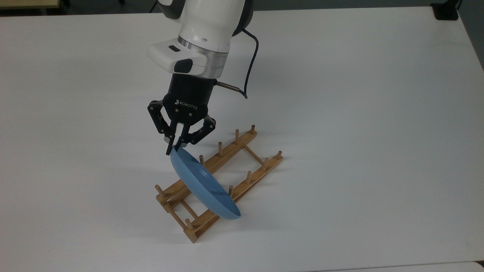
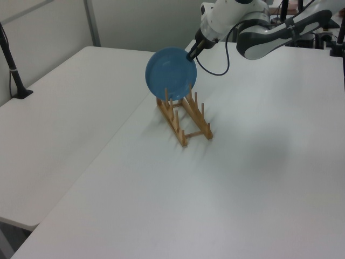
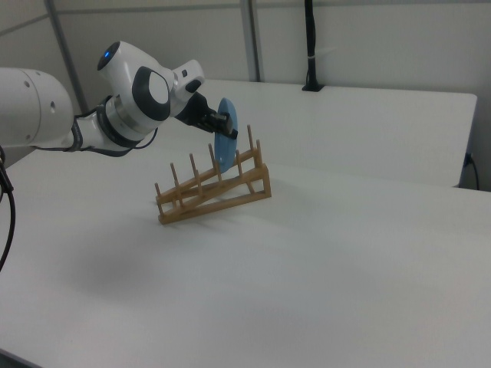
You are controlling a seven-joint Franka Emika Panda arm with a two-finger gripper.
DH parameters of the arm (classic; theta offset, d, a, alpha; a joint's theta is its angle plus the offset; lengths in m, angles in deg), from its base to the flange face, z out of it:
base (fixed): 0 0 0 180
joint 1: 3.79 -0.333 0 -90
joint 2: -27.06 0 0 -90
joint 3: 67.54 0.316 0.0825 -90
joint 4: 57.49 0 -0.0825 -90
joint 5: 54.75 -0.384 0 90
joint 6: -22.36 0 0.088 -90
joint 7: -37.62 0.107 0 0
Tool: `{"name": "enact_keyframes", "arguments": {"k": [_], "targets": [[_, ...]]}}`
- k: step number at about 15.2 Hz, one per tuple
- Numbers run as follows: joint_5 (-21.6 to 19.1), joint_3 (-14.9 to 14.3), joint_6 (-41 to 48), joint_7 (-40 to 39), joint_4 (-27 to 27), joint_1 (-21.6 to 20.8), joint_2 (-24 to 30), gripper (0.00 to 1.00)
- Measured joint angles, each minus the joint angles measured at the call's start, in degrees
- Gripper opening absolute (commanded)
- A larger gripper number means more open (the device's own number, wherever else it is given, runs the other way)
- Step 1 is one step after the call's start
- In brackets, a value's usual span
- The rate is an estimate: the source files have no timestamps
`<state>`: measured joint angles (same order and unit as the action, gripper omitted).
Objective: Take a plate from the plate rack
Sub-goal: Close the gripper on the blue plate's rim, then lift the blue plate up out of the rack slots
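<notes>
The light-blue plate [image 1: 204, 185] stands on edge across the wooden plate rack [image 1: 242, 145], tilted, with its lower edge still among the pegs. My gripper [image 1: 174, 148] comes down from above and is shut on the plate's top rim. In the left view the plate [image 2: 170, 74] faces the camera above the plate rack [image 2: 188, 121], and the gripper [image 2: 190, 54] pinches its upper right edge. In the right view the plate [image 3: 226, 146] is seen edge-on near the right end of the plate rack [image 3: 207, 195], with the gripper [image 3: 223, 121] at its top.
The rack sits on a wide white table [image 1: 359, 113]. A black cable [image 1: 252, 60] hangs from the wrist. A black post [image 2: 12, 62] stands at the left view's far left, another black post [image 3: 309, 46] at the back of the right view.
</notes>
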<state>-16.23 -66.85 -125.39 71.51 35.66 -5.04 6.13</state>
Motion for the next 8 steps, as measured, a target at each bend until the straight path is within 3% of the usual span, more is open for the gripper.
{"name": "enact_keyframes", "arguments": {"k": [8], "targets": [[-1.0,0.0,-0.3,0.3,-1.9,1.7,2.5,0.01]]}}
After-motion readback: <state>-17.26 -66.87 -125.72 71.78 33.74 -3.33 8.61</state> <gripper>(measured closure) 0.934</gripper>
